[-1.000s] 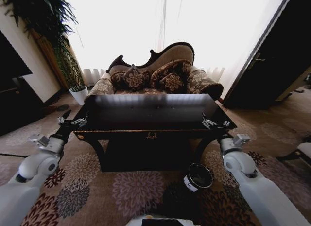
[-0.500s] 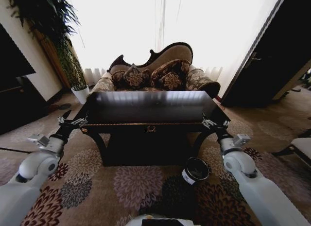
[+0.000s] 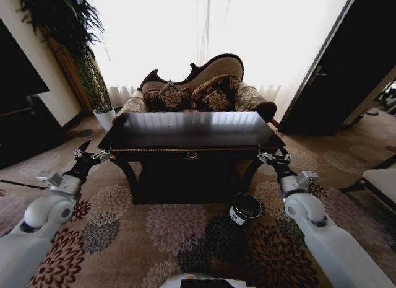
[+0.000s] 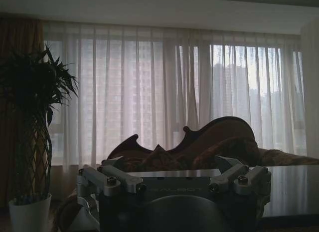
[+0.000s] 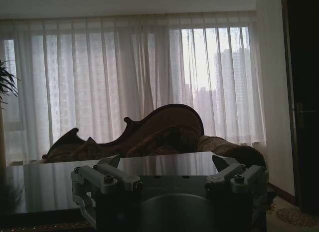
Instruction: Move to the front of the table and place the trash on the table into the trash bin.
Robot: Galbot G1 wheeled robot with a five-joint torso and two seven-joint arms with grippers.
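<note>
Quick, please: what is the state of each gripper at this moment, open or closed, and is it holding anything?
Left gripper: open, holding nothing, raised by the table's left front corner.
Right gripper: open, holding nothing, raised by the table's right front corner.

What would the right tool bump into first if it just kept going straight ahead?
Probably the table. The right tool, open, sits by its front right corner, pointing over the top toward the sofa. Depth is unclear; it might clip the edge or pass above.
</note>
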